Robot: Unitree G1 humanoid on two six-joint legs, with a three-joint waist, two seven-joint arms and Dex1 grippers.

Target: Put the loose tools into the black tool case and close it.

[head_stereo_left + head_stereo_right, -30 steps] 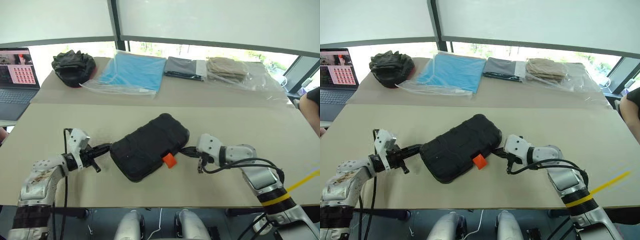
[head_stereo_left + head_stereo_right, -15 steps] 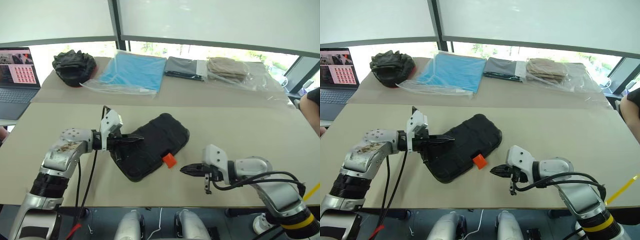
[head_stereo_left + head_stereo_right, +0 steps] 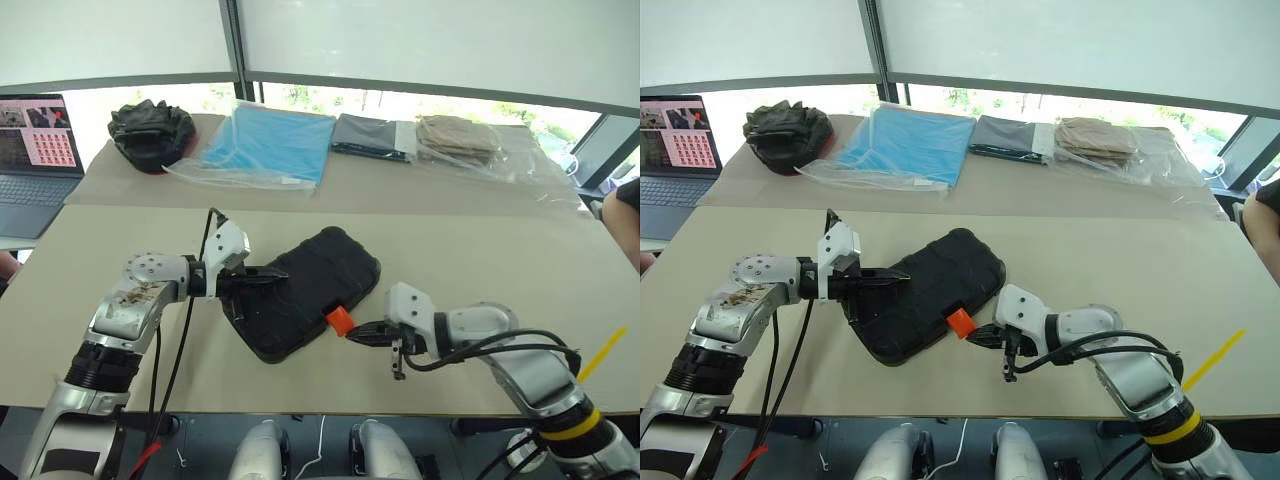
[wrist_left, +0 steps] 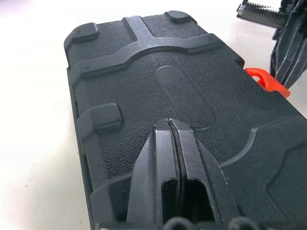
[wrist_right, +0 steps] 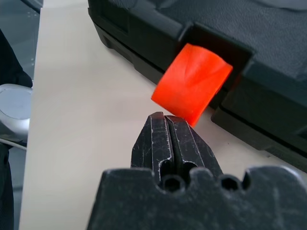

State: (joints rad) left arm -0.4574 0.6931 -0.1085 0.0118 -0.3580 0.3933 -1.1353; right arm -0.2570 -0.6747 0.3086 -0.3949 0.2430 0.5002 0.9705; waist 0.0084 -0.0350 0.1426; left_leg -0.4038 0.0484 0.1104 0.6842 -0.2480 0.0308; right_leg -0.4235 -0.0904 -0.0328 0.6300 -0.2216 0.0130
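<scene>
you're near the end of this one. the black tool case lies on the table with its lid down, and no screwdriver, knife, pointed tool or tape roll lies loose anywhere on the surface, so my reading is that the tools are already inside. what's left, as far as i can judge, is the orange latch: it stands out from the case's front edge, flipped up rather than flush, so the case looks shut but not yet fastened.

your left gripper has its two fingers pressed together, holding nothing, and rests on top of the lid at the end nearest it, the case stretching away ahead of the tips. your right gripper is likewise pinched together and empty; the latch sits just ahead of its tips, very close, though i can't tell whether they touch it. the case lies between the two grippers.

the count: one case, one latch, two grippers, zero loose tools in sight. well beyond both grippers, across the far side, you have one black fabric bundle, one blue sheet in plastic, one dark grey folded cloth and one tan folded cloth in plastic. one laptop sits off past the left arm.
</scene>
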